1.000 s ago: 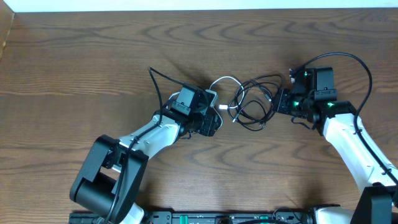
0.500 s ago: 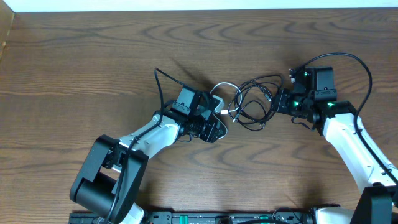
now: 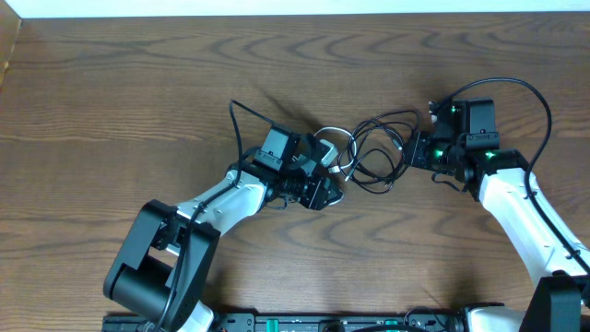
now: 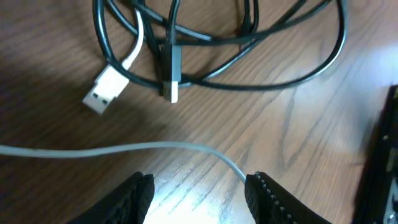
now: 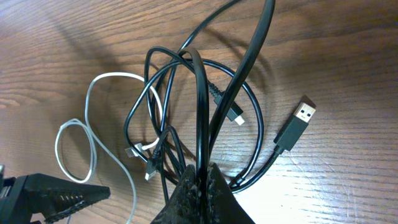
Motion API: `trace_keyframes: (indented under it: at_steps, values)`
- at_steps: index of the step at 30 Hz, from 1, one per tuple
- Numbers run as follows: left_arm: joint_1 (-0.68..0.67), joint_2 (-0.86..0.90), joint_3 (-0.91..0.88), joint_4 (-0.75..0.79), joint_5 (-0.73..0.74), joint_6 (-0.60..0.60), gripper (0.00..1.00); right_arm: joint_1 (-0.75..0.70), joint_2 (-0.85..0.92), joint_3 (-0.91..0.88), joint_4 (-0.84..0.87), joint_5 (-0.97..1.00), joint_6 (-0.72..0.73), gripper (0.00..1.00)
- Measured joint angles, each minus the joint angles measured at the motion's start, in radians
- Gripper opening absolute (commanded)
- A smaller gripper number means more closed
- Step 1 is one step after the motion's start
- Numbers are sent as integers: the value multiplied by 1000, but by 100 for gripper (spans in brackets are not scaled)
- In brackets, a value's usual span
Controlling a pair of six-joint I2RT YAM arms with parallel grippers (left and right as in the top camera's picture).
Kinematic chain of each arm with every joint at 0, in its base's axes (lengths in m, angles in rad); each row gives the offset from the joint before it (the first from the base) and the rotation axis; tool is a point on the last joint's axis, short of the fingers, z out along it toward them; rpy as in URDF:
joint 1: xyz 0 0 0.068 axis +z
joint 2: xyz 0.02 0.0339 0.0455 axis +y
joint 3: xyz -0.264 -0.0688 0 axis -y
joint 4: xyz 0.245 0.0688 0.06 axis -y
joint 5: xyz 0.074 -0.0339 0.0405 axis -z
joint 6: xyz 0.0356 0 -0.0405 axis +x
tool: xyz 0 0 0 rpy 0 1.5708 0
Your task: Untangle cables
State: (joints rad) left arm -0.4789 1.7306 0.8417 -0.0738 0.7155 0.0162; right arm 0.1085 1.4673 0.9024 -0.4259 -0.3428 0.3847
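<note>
Between the two hands, from above, the white cable loops just ahead of the left hand, the nearer one, and tangles into the black cable coil at the right hand. At the left wrist, it lies crosswise just ahead of half-open, empty fingers. At the right wrist, that hand is clamped on black strands

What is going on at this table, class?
A black cable and a white cable lie tangled together on the table. The right hand is shut on strands of the black cable. The left hand is open, with the white cable just in front of it.
</note>
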Motion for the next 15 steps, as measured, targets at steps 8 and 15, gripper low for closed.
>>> trace_keyframes:
  at_steps: [8,15]
  values:
    - [0,0,0,18,12,-152,39,0,0,0,0,0,0,1]
    - [-49,0,0,3,-23,-282,40,0,0,0,1,0,0,1]
